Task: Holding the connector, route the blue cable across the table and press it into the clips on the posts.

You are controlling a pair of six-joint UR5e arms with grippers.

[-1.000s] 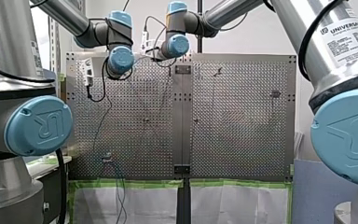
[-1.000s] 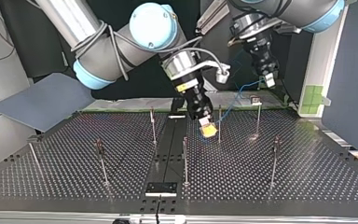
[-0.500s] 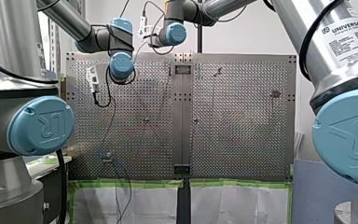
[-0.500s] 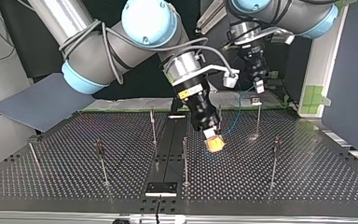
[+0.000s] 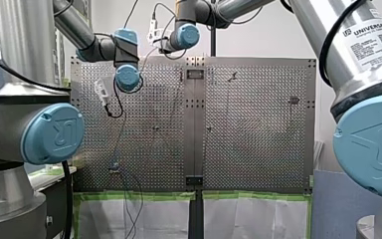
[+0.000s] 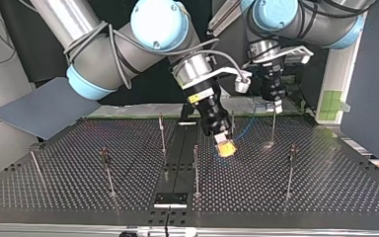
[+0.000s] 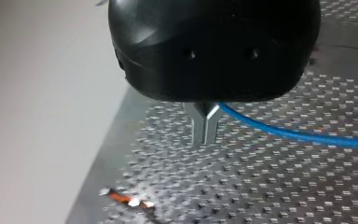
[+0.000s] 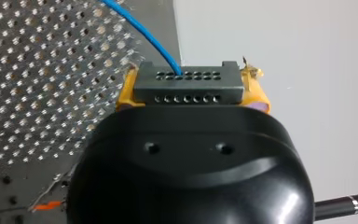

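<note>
Connector held in right pincer, cable runs off to left pincer.
My right pincer (image 6: 225,148) clamps its yellow pads on the connector (image 8: 188,87) over the worktop (image 6: 325,187) middle, just beside a post (image 6: 232,129). The blue cable (image 8: 144,35) runs toward the arm-side edge past my left pincer (image 7: 205,137), whose fingers are closed; can't tell if they grip the cable.

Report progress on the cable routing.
Done: my right tool clamps the connector. In hand: the blue cable trails over the table past my left tool. Left: no post clip visibly holds it yet.
</note>
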